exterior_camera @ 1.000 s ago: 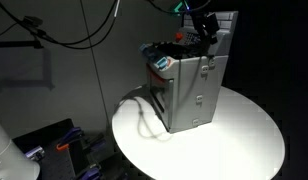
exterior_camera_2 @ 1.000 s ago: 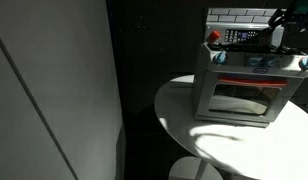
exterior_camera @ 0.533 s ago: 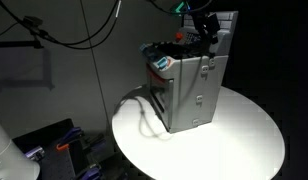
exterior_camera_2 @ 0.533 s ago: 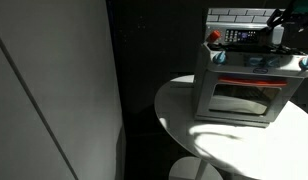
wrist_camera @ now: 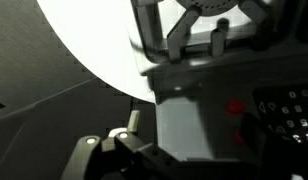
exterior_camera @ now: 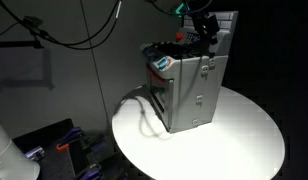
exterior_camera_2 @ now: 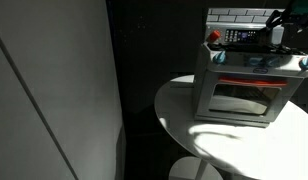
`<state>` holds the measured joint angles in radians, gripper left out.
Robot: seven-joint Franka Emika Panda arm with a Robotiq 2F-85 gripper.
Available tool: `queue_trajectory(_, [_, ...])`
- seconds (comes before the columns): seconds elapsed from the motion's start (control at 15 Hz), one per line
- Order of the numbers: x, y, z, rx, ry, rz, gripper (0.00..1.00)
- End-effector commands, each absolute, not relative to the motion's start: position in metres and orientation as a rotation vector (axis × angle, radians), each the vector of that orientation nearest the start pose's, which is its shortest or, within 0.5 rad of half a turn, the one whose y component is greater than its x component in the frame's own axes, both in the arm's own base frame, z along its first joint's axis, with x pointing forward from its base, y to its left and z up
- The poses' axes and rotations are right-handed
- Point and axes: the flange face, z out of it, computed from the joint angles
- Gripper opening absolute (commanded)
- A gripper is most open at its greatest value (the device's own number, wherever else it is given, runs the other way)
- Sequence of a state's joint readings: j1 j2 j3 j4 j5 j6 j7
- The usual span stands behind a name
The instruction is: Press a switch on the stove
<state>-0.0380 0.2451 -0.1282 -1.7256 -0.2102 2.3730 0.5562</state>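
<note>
**Exterior view, stove seen from the side.** We see the stove point(exterior_camera: 189, 90) standing on the round white tabletop point(exterior_camera: 229, 145). Its white back panel point(exterior_camera: 226, 22) rises at the far end of the top. Red and blue parts point(exterior_camera: 164, 62) sit at the near end. The gripper point(exterior_camera: 206, 30) hangs over the top of the stove, just in front of the back panel. It shows only as a dark shape. We cannot tell whether the fingers are spread or pressed together, nor whether they touch the stove. Black cables point(exterior_camera: 74, 35) hang in the dark background.

**Exterior view, stove seen from the front.** The stove point(exterior_camera_2: 244, 90) faces the camera on the tabletop point(exterior_camera_2: 224, 150). Its oven door point(exterior_camera_2: 242, 98) is closed. The tiled back panel point(exterior_camera_2: 239, 14) stands behind the top. A red knob point(exterior_camera_2: 215, 37) sits at one top corner. The gripper point(exterior_camera_2: 278, 32) is above the opposite end of the top, close to the picture's edge. Here too the fingers are too small and dark to read. A large pale wall panel point(exterior_camera_2: 54, 90) fills the side of the picture away from the stove.

**Wrist view.** The picture is blurred. We make out a grey surface of the stove point(wrist_camera: 189, 120), a red control point(wrist_camera: 235, 106) on it, and a dark strip point(wrist_camera: 289, 105) with white marks just beside that control. The bright tabletop point(wrist_camera: 89, 40) lies beyond. We can identify the dark fingers at the bottom of this view.
</note>
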Motion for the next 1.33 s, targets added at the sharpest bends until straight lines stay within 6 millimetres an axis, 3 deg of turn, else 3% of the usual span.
queue_trajectory(0.0, [0.6643, -0.1057, 0.4887, -3.048, 0.954, -0.705, 1.0])
queue_trajectory(1.27, [0.6721, -0.1104, 0.4887, -3.047, 0.95, -0.738, 1.0])
